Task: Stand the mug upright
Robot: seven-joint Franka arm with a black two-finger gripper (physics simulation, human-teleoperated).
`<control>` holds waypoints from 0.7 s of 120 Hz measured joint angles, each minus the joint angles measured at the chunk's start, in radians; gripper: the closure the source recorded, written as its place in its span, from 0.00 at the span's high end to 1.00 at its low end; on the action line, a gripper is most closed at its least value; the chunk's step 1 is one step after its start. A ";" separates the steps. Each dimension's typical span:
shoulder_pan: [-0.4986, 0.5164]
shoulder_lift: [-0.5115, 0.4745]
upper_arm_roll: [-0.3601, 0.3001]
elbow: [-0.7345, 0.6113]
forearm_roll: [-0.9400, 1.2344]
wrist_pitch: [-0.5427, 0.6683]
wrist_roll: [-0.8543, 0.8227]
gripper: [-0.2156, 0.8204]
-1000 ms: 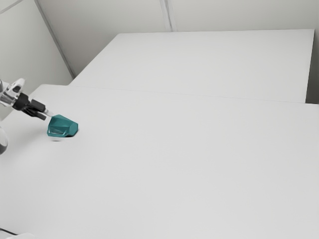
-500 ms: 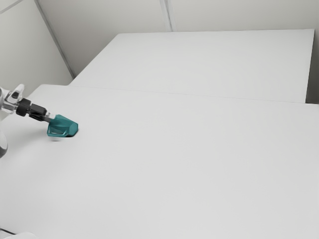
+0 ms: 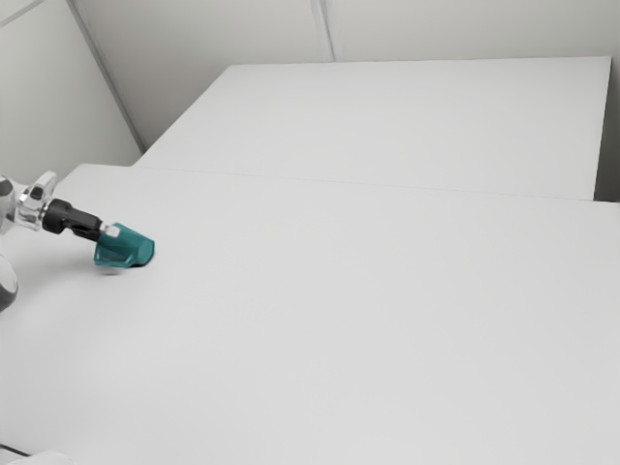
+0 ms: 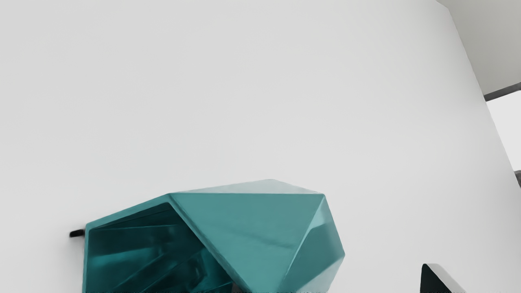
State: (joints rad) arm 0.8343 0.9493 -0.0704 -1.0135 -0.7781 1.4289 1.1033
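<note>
The teal mug (image 3: 136, 249) is laid on its side on the white table (image 3: 339, 310), toward the exterior view's left, its mouth exposed to the wrist view. The end effector (image 3: 110, 232) is left released at the mug, one finger (image 4: 431, 283) clearly separated from it.

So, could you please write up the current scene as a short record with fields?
mug: teal, faceted
mug pose: lying on its side
mug opening: toward the exterior view's left
surface: white table
claw: open, at the mug
finger in wrist view: beside the mug, a gap between them
task state: mug not yet upright
</note>
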 joint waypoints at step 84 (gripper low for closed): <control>-0.003 -0.031 -0.013 -0.002 -0.029 -0.047 0.040 0.05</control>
State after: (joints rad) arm 0.8308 0.9185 -0.0831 -1.0155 -0.8074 1.3819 1.1429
